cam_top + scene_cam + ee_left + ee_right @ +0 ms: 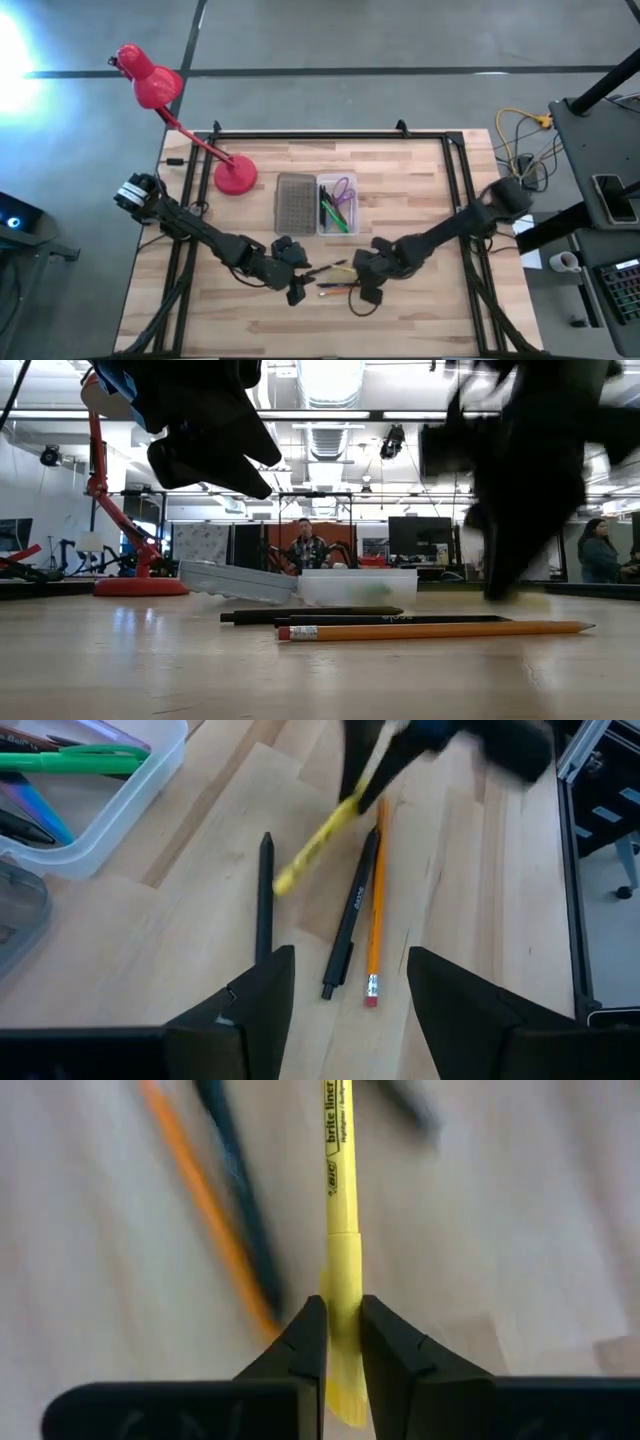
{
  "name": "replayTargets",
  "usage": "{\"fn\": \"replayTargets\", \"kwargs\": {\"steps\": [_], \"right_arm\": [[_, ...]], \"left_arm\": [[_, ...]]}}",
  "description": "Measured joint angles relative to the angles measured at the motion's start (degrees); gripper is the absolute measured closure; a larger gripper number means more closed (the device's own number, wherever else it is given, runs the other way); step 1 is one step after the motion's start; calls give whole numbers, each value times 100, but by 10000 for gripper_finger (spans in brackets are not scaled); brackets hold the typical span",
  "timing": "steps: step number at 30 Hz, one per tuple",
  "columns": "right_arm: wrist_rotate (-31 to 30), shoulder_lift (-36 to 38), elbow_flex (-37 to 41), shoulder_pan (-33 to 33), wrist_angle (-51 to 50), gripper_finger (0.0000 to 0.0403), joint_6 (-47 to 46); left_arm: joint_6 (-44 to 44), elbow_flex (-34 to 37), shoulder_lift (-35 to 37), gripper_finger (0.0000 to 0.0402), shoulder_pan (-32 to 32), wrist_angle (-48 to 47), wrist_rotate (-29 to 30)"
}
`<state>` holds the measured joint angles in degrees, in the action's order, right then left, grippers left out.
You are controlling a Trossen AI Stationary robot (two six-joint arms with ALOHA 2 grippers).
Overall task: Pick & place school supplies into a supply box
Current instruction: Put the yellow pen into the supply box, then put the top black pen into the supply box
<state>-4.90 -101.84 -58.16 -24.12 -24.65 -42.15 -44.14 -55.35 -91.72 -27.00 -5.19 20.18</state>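
The supply box lies open, its grey half (295,201) beside the clear half (337,204), which holds green markers and purple scissors (343,189). Near it on the table lie a dark pen (264,900), a black pen (352,920) and an orange pencil (376,900). My left gripper (350,990) hovers open just above and short of their near ends (296,287). My right gripper (343,1325) is shut on a yellow highlighter (318,842) and stands at the pens' other end (366,288). My right gripper pinches the yellow highlighter between its two fingers near one end (343,1285), with a short stub (345,1400) sticking back past the fingers. The fingers (305,1340) lie along its length. The free end (285,880) slants down toward the table by the dark pen; whether it touches, I cannot tell.
A red desk lamp has its base (235,177) at the table's far left and its head (150,82) beyond the edge. A black frame (330,135) borders the far and side edges. People (305,548) sit in the room behind. Bare wood (330,330) lies near the front edge.
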Motion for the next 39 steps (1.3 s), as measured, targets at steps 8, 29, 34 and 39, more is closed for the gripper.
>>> {"fn": "replayTargets", "kwargs": {"steps": [8,29,34,39], "right_arm": [[-2139,1647,369,573,367,374,-3830],[-572,1278,406,1818,1316,162,-1885],[-1103,1957,160,985,-655,156,-648],[-1613,2214,115,405,-1845,161,-1336]], "left_arm": [[-56,0,0,222,-84,-5,389],[-225,31,-80,222,-296,-44,540],[656,-158,-498,222,-162,-81,291],[1193,-492,-881,222,112,-87,197]]}}
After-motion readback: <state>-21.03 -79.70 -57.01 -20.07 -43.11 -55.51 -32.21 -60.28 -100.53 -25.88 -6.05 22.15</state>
